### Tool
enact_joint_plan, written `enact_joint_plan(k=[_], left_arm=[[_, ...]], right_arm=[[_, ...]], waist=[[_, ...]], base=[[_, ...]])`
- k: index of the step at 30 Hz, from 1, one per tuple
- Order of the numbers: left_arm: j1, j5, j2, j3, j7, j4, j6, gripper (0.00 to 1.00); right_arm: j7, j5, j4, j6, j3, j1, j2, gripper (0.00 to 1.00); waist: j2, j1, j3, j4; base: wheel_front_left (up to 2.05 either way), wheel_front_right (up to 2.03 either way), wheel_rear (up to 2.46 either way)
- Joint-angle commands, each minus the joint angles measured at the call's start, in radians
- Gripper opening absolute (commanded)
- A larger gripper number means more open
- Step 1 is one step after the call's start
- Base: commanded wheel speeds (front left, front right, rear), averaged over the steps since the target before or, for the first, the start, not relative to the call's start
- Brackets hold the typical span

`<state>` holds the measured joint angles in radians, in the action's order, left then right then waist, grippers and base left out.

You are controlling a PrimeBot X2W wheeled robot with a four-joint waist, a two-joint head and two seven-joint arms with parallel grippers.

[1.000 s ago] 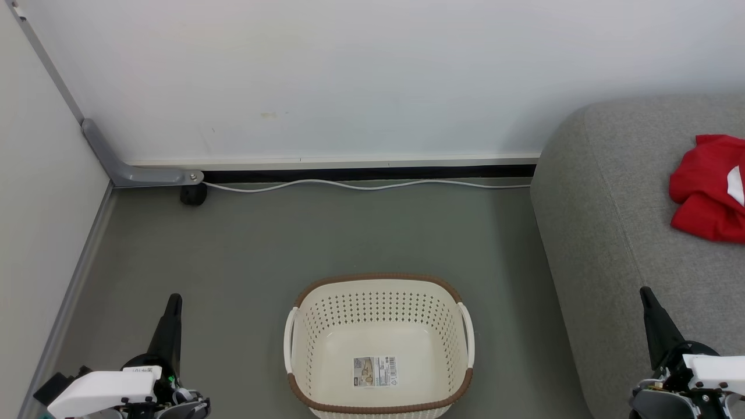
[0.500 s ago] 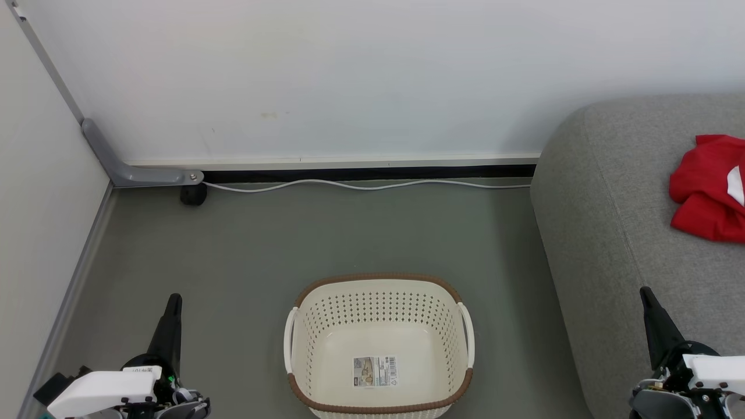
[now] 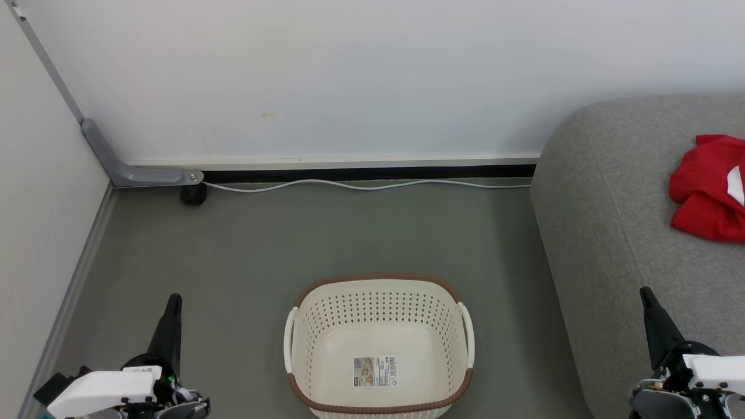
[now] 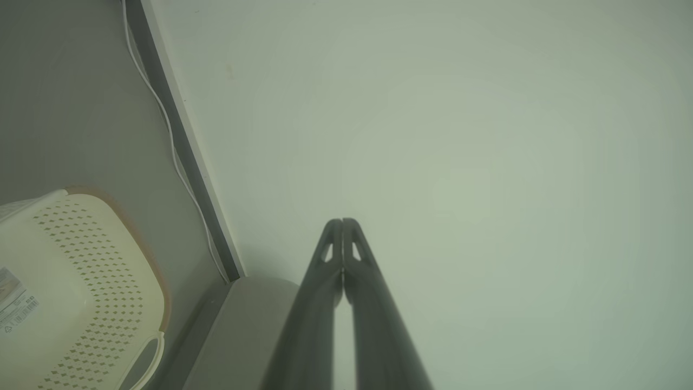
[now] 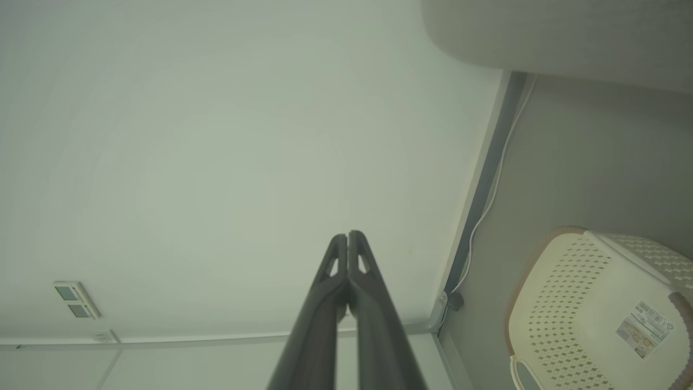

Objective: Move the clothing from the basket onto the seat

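Observation:
The cream basket (image 3: 302, 349) with a brown rim stands on the floor at the bottom middle of the head view, holding nothing but a paper label on its floor. Red clothing (image 3: 707, 186) with a white patch lies crumpled on the grey seat (image 3: 611, 221) at the right edge. My left gripper (image 3: 173, 301) is shut, low on the left, apart from the basket. My right gripper (image 3: 645, 293) is shut too, over the seat's front part. In the left wrist view my fingertips (image 4: 342, 223) press together, with the basket (image 4: 81, 281) at lower left. The right wrist view shows the right gripper (image 5: 347, 236) shut, the basket (image 5: 574, 303) at lower right.
A white wall runs along the back, with a white cable (image 3: 361, 185) on the floor at its base. A grey metal bracket (image 3: 134, 173) and a small black caster (image 3: 193, 195) sit in the left corner. Grey-green floor (image 3: 349, 233) lies between wall and basket.

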<state>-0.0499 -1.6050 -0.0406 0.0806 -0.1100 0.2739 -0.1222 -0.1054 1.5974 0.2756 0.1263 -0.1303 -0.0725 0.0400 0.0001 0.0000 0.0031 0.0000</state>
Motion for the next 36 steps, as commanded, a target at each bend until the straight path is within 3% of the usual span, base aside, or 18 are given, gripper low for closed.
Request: enact_joint_plan(k=[1, 36], left_arm=[[-0.058, -0.004, -0.01, 0.033, -0.003, -0.029, -0.008, 0.0], [-0.058, -0.004, -0.01, 0.033, -0.003, -0.029, -0.008, 0.0]], right_arm=[[-0.008, 0.011, -0.031, 0.004, 0.016, -0.035, 0.01, 0.0], [-0.008, 0.011, -0.031, 0.004, 0.017, -0.035, 0.01, 0.0]], waist=[[-0.0001, 0.0, 0.0, 0.0], [-0.0001, 0.0, 0.0, 0.0]], base=[[0.0, 0.0, 0.0], [0.0, 0.0, 0.0]])
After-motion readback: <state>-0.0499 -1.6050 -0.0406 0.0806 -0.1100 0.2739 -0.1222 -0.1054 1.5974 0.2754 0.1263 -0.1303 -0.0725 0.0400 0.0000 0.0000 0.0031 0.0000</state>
